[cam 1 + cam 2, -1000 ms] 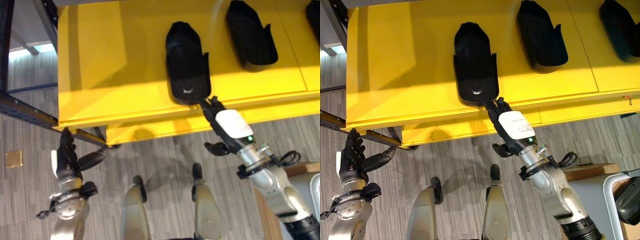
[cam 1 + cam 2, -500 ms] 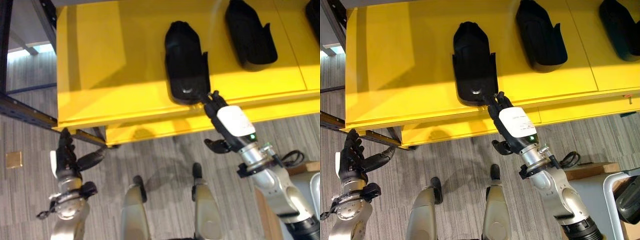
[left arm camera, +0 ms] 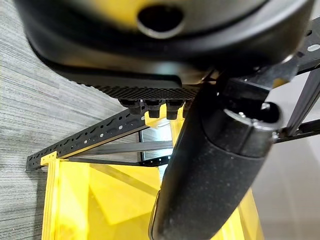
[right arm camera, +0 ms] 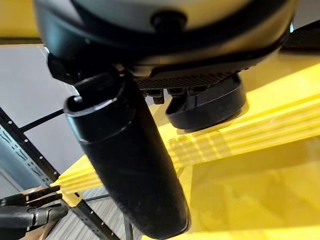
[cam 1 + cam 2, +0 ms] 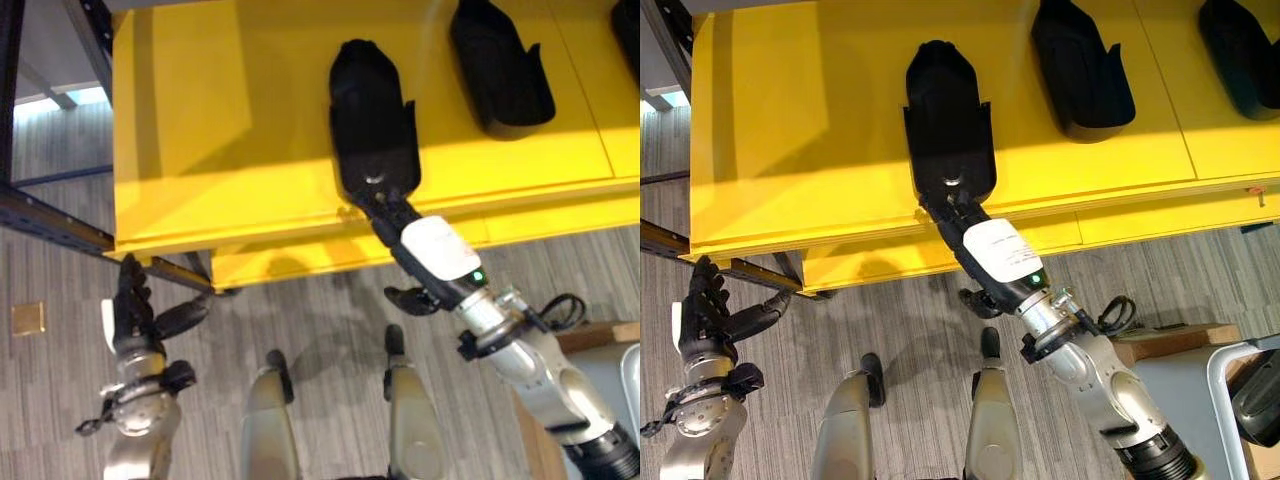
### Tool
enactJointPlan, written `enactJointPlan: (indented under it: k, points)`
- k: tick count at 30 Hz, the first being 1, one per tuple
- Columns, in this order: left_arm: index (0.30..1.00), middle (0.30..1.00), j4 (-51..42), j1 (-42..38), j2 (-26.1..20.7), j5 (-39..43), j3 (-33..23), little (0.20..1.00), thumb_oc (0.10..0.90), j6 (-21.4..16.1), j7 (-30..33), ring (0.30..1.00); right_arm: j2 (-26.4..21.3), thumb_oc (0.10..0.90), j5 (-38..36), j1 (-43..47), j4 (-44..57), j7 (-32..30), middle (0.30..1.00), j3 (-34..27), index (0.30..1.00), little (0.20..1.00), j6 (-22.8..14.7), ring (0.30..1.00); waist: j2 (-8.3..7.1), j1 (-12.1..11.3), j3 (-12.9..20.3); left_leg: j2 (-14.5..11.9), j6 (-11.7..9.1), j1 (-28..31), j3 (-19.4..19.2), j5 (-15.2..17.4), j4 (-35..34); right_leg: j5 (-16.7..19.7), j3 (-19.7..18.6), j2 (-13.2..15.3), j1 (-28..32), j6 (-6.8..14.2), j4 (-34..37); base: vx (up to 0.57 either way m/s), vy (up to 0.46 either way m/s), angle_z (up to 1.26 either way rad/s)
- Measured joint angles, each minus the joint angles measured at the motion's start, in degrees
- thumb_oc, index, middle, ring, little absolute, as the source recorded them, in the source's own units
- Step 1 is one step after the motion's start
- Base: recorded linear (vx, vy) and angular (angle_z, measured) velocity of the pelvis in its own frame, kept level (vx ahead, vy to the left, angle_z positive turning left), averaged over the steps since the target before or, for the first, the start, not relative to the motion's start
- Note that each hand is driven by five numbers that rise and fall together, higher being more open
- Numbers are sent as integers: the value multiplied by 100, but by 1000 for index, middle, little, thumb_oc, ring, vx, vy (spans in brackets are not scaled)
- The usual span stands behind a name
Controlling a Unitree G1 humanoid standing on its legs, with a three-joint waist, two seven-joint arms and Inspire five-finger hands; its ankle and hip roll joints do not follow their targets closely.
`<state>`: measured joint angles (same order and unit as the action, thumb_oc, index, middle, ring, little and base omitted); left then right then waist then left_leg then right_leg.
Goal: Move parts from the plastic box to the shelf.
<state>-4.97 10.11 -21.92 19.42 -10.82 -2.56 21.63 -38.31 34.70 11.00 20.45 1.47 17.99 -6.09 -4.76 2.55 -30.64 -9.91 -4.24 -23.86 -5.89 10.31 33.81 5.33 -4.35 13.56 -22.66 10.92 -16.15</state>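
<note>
Three black moulded parts lie on the yellow shelf (image 5: 200, 120): the nearest part (image 5: 372, 120), a second part (image 5: 500, 65) and a third part (image 5: 1238, 55) at the right edge. My right hand (image 5: 430, 250) reaches up from the lower right. It is open, and its straight fingers (image 5: 952, 208) touch the near end of the nearest part at the shelf's front edge. In the right wrist view that rounded end (image 4: 207, 107) sits just past the thumb (image 4: 130, 170). My left hand (image 5: 135, 315) hangs open low on the left, below the shelf, holding nothing.
A dark metal rack beam (image 5: 50, 225) runs under the shelf's left corner. A pale grey box corner (image 5: 1225, 390) with something dark inside stands at the lower right beside a brown surface (image 5: 1170, 345). A small brown square (image 5: 28, 318) lies on the floor.
My right hand has slid left along the shelf's front edge, from the part's right corner to under its near end. The part has barely shifted. The left hand stays put.
</note>
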Motion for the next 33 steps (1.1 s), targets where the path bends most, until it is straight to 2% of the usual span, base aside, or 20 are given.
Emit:
enactJointPlan:
  k: [4,13,21,33]
  points:
    - [1000,1000,8,-35,33,3,0,1000,900,0,54,1000,10,900,0,78,-345,85,1000,164,1000,1000,38,1000,0,-12,0,0,1,0,-1,1,-4,0,1,0,-1,0,2,0,0,0]
    - [1000,1000,15,-51,35,2,0,1000,900,-1,58,1000,11,900,7,70,-353,117,1000,170,1000,1000,50,1000,2,-1,-1,0,1,6,2,0,2,0,0,-1,1,0,-16,0,0,0]
    - [1000,1000,21,-56,35,2,0,1000,900,-1,60,1000,18,900,17,67,-773,106,1000,157,1000,1000,163,1000,2,2,-1,0,2,9,2,0,5,0,0,-1,3,0,-21,0,0,0]
    - [1000,1000,26,-54,34,-1,1,1000,900,-1,57,1000,24,900,133,8,-993,-208,1000,-345,1000,1000,314,1000,30,6,-16,0,2,10,5,-1,6,-10,-1,1,-11,-2,-85,0,0,0]
